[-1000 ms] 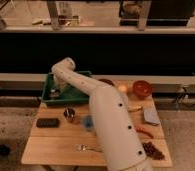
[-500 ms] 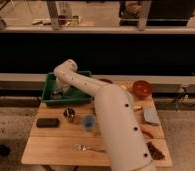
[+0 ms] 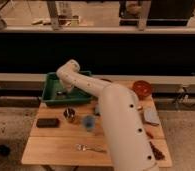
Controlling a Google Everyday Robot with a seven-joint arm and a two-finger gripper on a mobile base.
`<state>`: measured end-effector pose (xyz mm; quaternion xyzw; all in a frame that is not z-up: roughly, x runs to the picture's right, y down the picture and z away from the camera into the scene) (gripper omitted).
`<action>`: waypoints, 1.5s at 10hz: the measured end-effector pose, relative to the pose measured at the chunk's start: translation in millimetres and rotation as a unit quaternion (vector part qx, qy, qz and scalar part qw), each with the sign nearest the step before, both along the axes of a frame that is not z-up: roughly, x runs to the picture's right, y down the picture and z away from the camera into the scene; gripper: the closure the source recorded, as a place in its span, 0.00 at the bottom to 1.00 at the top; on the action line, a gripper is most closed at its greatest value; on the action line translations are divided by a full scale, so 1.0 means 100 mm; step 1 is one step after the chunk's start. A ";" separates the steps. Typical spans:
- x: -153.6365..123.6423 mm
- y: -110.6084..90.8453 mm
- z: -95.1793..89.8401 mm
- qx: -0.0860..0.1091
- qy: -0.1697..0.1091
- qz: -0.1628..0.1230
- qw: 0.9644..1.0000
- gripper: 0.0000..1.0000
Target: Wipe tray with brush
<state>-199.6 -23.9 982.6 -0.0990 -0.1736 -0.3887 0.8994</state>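
The green tray sits at the back left of the wooden table. My white arm reaches from the lower right up over the table and bends down into the tray. My gripper is low inside the tray, near its middle. A small pale object with a darker part, the brush, lies at the gripper's tip on the tray floor; whether it is held does not show. The arm hides the tray's right side.
In front of the tray stand a flat black block, a small metal cup and a blue cup. A fork lies near the front edge. A red-brown bowl and a grey flat object are at the right.
The arm's bend has shifted a little to the right over the tray, and the gripper has moved slightly with it inside the tray.
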 end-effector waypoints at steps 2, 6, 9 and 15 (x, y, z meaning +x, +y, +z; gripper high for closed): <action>-0.02 -0.09 0.08 0.008 -0.001 -0.005 1.000 0.97; -0.13 -0.25 0.29 0.019 -0.010 -0.012 1.000 0.97; -0.24 -0.37 0.35 0.031 -0.021 -0.015 0.999 0.97; -0.60 -0.39 0.20 0.036 -0.057 -0.015 0.998 0.97</action>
